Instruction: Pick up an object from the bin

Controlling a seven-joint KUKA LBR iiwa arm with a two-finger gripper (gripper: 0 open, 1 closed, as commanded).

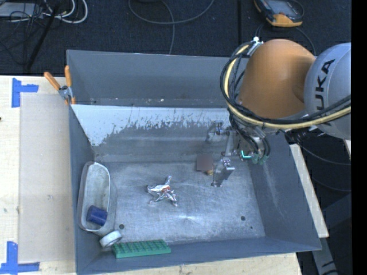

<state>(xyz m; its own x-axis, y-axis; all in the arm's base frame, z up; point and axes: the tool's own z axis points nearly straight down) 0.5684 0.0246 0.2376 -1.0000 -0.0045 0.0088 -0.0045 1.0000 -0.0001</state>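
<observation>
Brown square [203,164] sits low in the bin [172,82], near the back wall and right of the middle. The gripper [218,179] hangs just beside it, on its right. I cannot tell if they touch, or if the gripper is wide or narrow. A foil lump [162,192] lies in the middle. A clear tub [97,179] with a blue cap [96,215], a white ring [110,239] and a green strip [141,248] lie at the front left.

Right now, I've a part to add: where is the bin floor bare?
Bare: front right floor, from the silver crumpled piece to the bin's right wall. Crowded: front left corner, with clear tub, white ring and green strip.
</observation>
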